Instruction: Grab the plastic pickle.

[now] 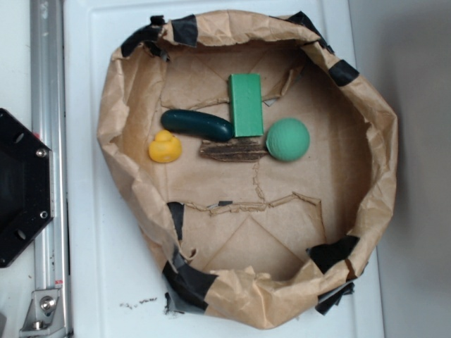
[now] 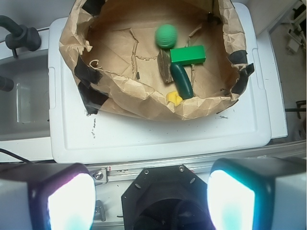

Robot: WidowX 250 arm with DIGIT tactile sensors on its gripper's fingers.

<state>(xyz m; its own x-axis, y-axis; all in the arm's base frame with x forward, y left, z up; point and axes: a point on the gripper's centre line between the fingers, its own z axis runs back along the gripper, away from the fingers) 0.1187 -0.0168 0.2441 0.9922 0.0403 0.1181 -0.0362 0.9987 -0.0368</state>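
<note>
The plastic pickle [image 1: 196, 124] is a dark teal-green glossy oblong lying inside the brown paper bowl [image 1: 113, 134], between the yellow duck [image 1: 165, 148] and the green block [image 1: 246, 104]. In the wrist view the pickle [image 2: 182, 80] lies far ahead, below the green block [image 2: 188, 55]. My gripper [image 2: 151, 201] is open and empty, its two fingers wide apart at the bottom of the wrist view, over the black robot base [image 2: 165, 201], well away from the bowl. The gripper does not show in the exterior view.
A green dimpled ball [image 1: 287, 139] and a strip of bark [image 1: 232, 151] lie beside the pickle. The paper bowl's crumpled walls [image 2: 144, 103] rise around the objects. The bowl sits on a white lid [image 2: 158, 134]. A metal rail [image 1: 49, 141] runs along the left.
</note>
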